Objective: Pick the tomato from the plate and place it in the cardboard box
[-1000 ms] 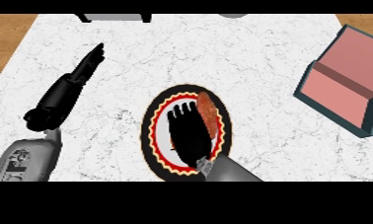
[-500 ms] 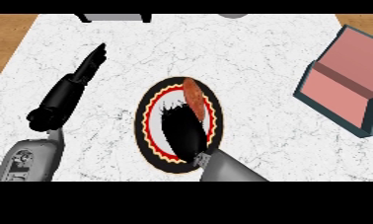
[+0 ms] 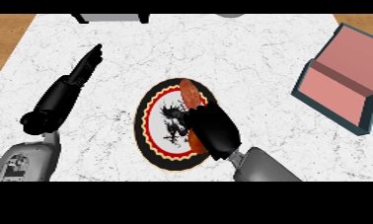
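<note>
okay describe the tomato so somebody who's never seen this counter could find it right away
Start at the white marble counter and find the round plate with the black rim and red scalloped ring near its front middle. The right hand lies over the plate's right side, and the tomato is under it, not the reddish-brown lump poking out past its fingers. It is not the only red thing on the plate.

The right hand (image 3: pixel 213 130) lies over the right side of the plate (image 3: pixel 154 119) and covers most of the tomato (image 3: pixel 191 93) — only a sliver shows at its lower left, and the reddish strip above it is something else. Whether its fingers close on the tomato cannot be told. The cardboard box (image 3: pixel 336 81) is cut off at the right edge — two grey things at the top edge too.
</note>
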{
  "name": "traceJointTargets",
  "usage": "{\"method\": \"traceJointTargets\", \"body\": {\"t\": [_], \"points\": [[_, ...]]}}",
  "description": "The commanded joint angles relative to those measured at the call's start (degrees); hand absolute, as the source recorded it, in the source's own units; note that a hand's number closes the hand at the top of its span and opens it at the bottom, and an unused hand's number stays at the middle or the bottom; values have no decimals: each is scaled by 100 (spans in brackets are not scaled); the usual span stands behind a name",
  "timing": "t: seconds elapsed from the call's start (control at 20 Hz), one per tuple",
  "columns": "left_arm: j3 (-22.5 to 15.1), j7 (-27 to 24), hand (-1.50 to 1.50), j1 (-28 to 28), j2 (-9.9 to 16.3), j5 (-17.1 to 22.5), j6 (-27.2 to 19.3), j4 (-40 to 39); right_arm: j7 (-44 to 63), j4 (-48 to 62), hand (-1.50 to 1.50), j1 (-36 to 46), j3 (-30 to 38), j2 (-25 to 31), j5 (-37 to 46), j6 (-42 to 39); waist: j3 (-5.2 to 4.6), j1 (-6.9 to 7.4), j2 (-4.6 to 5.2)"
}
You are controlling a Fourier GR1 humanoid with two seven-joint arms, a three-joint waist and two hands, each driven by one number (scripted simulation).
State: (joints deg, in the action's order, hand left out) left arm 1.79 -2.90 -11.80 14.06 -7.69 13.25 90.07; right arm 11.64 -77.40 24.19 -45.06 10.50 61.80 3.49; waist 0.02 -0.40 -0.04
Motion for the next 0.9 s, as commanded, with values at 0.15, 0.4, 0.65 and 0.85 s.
{"method": "traceJointTargets", "body": {"t": [0.15,0.4,0.65,0.85], "points": [[120,-348,0,97,52,-33,74,-300,-932,-1784,150,-563,839,1319,-667,-290,-4,-34,-11],[171,-165,0,89,80,36,142,-60,-526,-3285,150,-642,1559,1574,-1175,-1114,-5,-36,-21],[296,-138,0,72,166,145,210,-51,333,-3292,150,-525,2976,1231,-1759,-770,-4,-46,-12],[123,50,0,23,-12,37,121,26,844,-3266,150,-376,3764,1244,-1962,-869,-3,5,-5]]}}
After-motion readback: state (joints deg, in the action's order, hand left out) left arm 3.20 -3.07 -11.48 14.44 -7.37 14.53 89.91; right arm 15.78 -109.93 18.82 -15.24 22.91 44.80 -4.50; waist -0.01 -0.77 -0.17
